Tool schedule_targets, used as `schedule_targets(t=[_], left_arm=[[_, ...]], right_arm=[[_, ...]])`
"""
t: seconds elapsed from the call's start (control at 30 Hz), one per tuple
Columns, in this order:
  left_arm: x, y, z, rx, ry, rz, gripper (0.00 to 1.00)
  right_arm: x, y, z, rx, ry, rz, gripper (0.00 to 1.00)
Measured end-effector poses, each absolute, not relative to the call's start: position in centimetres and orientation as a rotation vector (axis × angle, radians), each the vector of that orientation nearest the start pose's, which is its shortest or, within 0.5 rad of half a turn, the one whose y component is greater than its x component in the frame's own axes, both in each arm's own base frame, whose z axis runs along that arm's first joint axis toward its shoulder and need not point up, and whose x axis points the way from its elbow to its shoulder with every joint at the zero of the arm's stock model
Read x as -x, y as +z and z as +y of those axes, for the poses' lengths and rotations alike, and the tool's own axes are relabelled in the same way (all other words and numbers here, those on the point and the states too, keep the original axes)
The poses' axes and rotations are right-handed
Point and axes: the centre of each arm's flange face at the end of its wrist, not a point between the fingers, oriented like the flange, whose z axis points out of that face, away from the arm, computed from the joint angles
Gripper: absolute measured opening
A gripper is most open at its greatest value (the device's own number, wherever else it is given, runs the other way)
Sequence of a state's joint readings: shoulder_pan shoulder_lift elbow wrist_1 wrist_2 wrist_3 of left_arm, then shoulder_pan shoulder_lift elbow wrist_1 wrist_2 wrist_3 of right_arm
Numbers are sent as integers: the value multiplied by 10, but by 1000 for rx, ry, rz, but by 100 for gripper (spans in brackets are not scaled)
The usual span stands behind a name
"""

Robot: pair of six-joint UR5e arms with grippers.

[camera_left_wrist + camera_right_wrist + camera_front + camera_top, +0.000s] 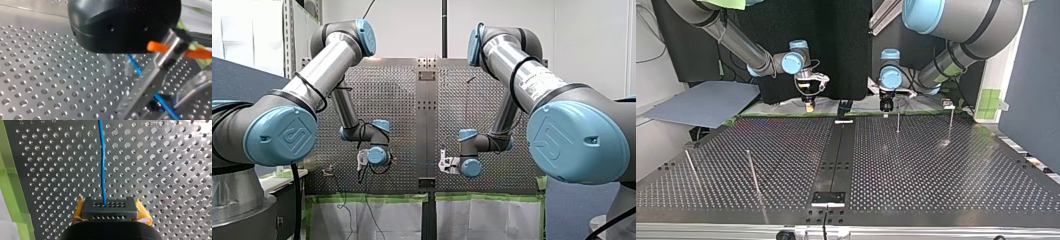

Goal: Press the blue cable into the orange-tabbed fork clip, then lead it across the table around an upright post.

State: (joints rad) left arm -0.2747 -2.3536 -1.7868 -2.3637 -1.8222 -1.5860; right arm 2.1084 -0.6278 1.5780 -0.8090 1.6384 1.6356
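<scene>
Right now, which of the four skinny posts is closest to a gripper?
The post right beside my left gripper, just right of middle in the top view; the rest stand farther off.

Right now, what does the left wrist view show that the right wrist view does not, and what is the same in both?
Only the left wrist view shows the metal clip with its orange tab. The blue cable passes close beside it, and I cannot tell whether it sits in the fork. Only the right wrist view shows my right claw with yellow pads, shut on the cable, which runs ahead from it over the holes. Both show the blue cable and the perforated table.
</scene>
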Motion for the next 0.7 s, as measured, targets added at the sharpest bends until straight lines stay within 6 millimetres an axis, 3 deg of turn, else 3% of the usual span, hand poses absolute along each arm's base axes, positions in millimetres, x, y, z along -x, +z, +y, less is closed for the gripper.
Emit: schedule_targets(t=[0.7], left_arm=[[-529, 15, -265, -71, 17, 1814, 0]], right_arm=[[-444, -22, -498, -1666, 1479, -1086, 0]])
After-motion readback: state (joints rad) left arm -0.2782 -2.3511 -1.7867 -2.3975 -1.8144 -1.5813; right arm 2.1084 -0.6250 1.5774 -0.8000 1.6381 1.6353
